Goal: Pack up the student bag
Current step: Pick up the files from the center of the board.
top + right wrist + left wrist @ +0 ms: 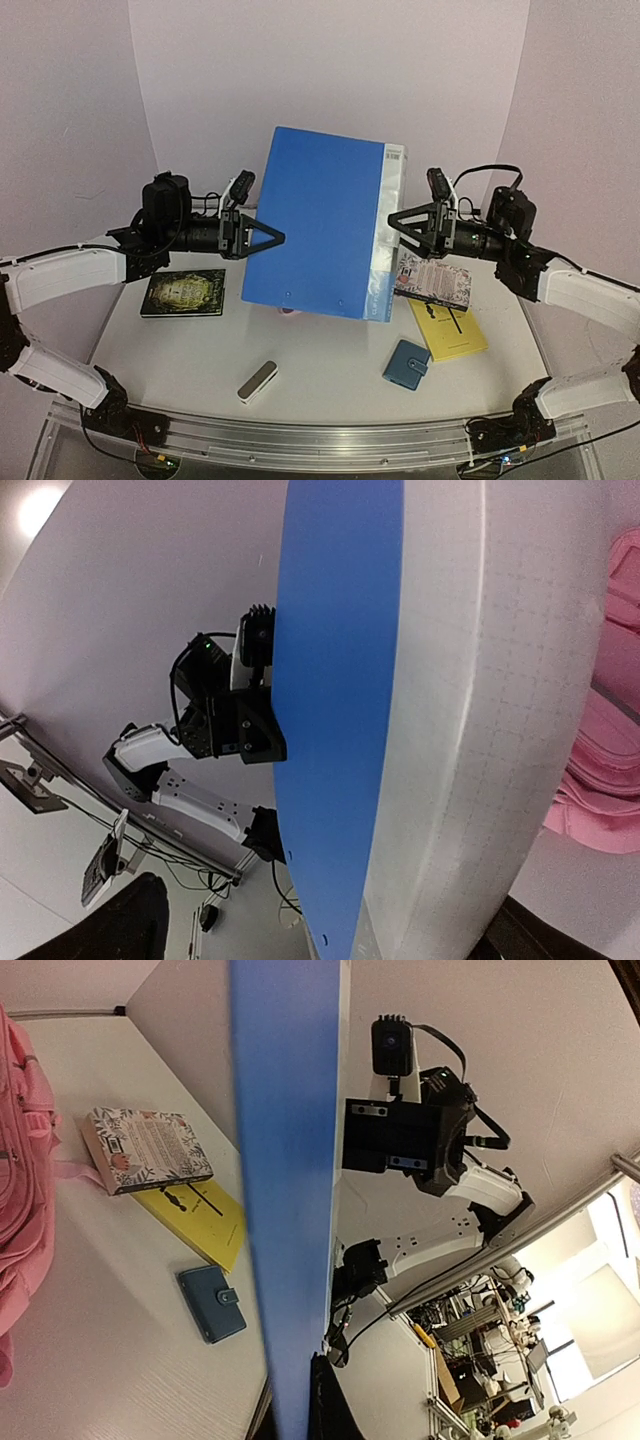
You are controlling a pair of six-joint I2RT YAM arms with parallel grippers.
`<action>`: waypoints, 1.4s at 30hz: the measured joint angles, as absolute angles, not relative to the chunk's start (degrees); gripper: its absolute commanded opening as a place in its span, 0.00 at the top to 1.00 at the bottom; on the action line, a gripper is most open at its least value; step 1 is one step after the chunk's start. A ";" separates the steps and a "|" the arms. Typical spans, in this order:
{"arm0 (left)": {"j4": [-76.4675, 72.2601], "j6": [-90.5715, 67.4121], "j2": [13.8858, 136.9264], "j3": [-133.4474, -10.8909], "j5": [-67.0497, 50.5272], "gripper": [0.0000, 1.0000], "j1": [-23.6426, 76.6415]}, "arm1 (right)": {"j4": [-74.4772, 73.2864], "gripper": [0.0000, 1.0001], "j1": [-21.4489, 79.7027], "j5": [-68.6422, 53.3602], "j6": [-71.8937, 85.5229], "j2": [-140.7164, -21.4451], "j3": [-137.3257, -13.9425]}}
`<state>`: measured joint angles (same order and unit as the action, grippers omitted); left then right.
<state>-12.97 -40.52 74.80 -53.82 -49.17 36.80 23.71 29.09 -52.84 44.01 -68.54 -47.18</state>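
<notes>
fabric of the student bag shows only as a pink strip in the wrist views, lying on the tabletop below and between the 2 hands. a blue binder, held above it, hides nearly all of it from overhead, so its long axis and which way it points cannot be told. the left hand is clamped on the binder's left edge. the right hand sits at the binder's clear spine edge; whether its fingers grip cannot be told.
</notes>
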 measured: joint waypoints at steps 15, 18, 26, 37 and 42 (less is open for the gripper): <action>-21.86 -46.64 68.56 -49.18 -25.15 1.00 36.37 | 47.90 0.02 41.37 -20.66 59.49 -70.21 -29.54; -24.96 -47.77 68.53 -48.88 -23.68 1.00 36.38 | 52.33 0.02 43.38 -17.84 61.88 -72.40 -29.34; -33.36 -51.92 68.99 -47.37 -22.22 1.00 36.38 | 60.99 0.08 50.66 -11.81 66.53 -82.39 -32.04; -37.23 -55.96 69.56 -44.44 -21.93 1.00 36.39 | 71.63 0.23 54.75 -7.83 69.45 -99.91 -46.26; -37.52 -57.04 69.54 -43.40 -21.50 1.00 36.40 | 73.60 0.42 55.07 -5.87 70.41 -105.00 -51.53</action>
<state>-37.52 -57.04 69.54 -43.40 -21.50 36.40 73.60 55.07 -5.87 70.41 -105.00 -51.53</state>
